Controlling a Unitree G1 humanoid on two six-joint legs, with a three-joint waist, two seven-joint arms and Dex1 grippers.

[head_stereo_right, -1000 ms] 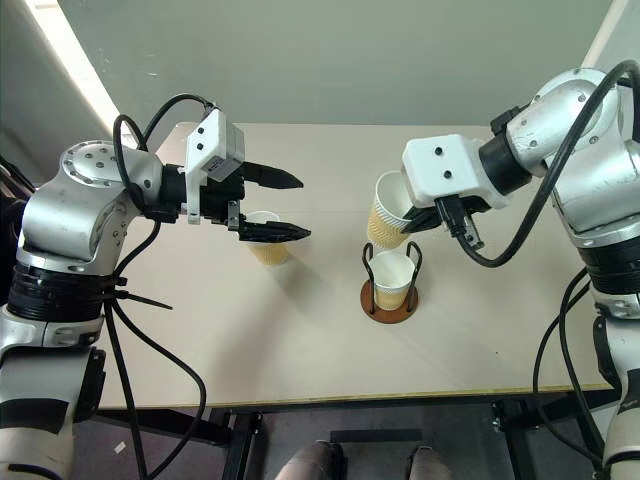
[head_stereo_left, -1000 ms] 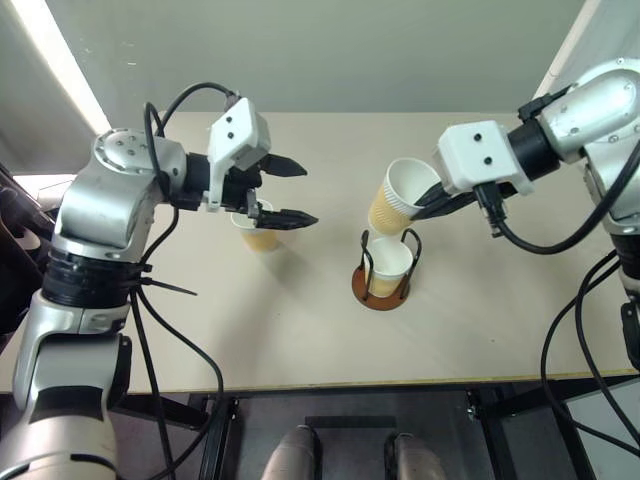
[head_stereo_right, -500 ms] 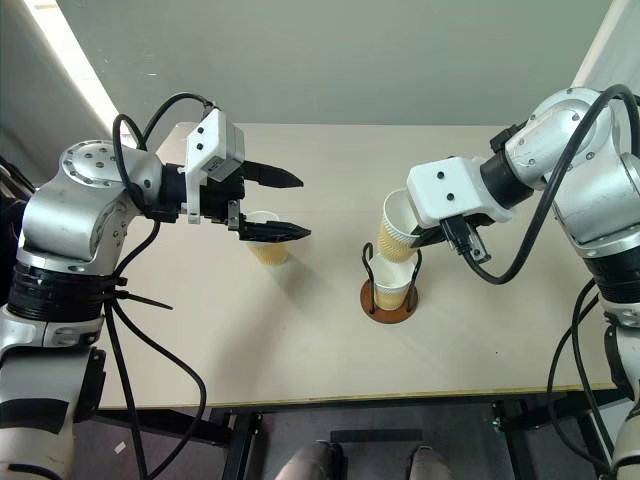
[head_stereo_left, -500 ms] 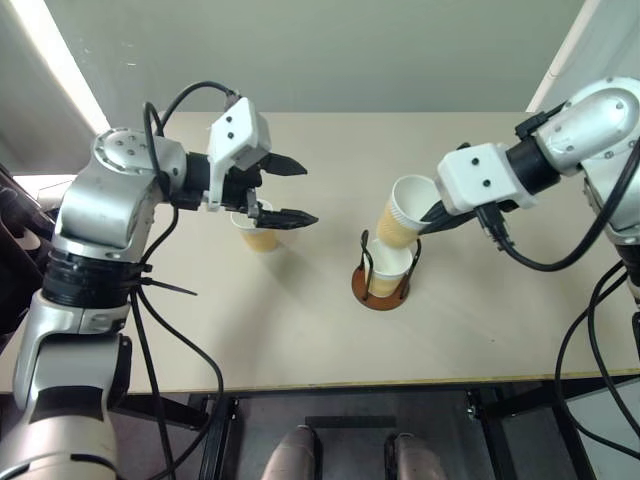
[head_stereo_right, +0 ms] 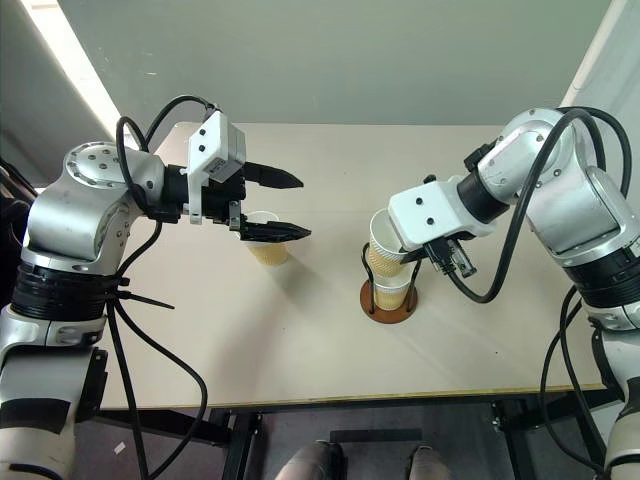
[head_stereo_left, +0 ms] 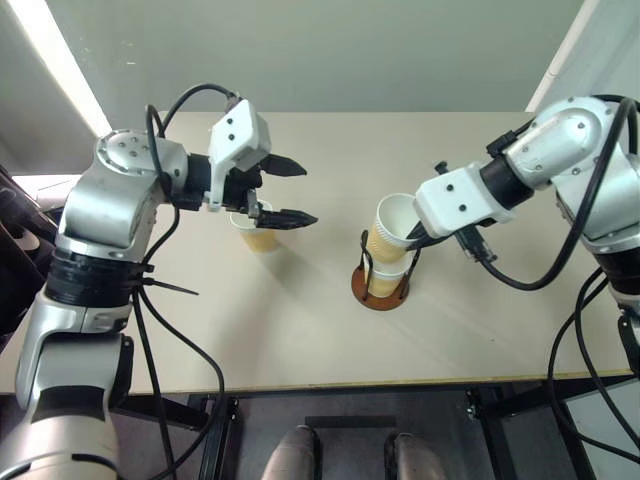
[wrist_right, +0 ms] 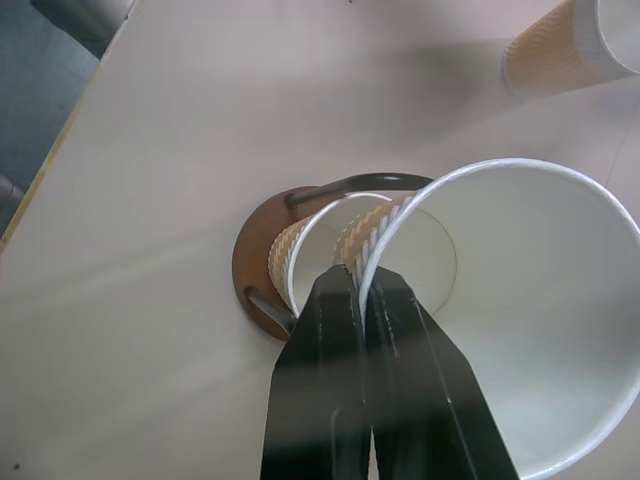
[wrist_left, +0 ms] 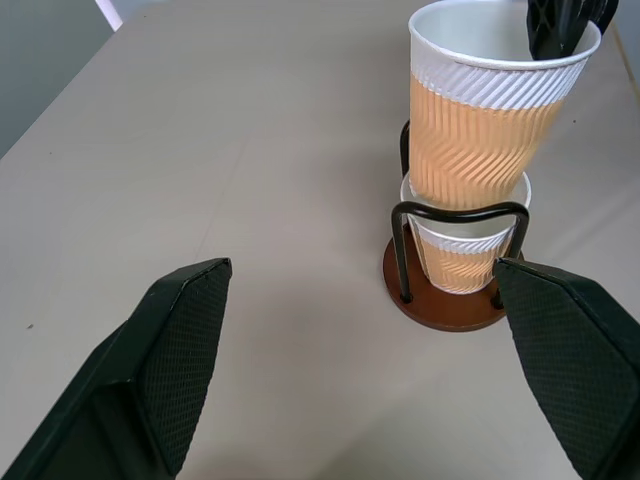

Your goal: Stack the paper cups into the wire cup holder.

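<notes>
- Right gripper [wrist_right: 362, 290] pinched shut on the rim of a paper cup [head_stereo_left: 390, 228], tilted, its bottom inside the cup [wrist_left: 462, 262] seated in the wire cup holder [head_stereo_left: 381, 283].
- Left gripper [head_stereo_left: 290, 192] spread wide, empty, above the third cup [head_stereo_left: 257, 231], well apart from the holder on the table [head_stereo_left: 300, 320].
</notes>
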